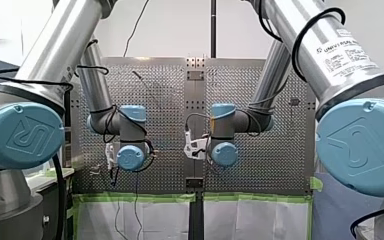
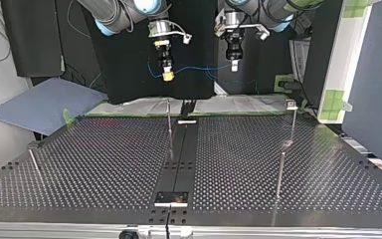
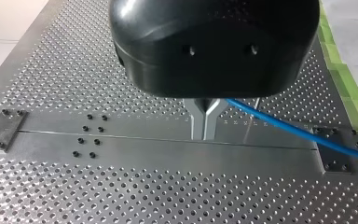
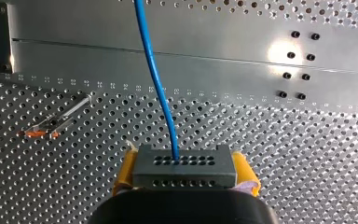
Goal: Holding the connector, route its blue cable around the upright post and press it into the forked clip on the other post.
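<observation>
My right gripper (image 4: 185,175) clamping connector (image 4: 184,161) between yellow pads (image 4: 125,170), hovering high above table (image 2: 104,159). Blue cable (image 4: 156,79) running toward my left gripper (image 3: 205,134). Its metal fingers (image 3: 196,121) pressing together. Black housing hiding whether cable is being pinched.

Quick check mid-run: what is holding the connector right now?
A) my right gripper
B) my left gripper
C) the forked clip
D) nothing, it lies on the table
A: in the right wrist view the connector sits clamped between the yellow pads of my right gripper, its blue cable leading away.
</observation>
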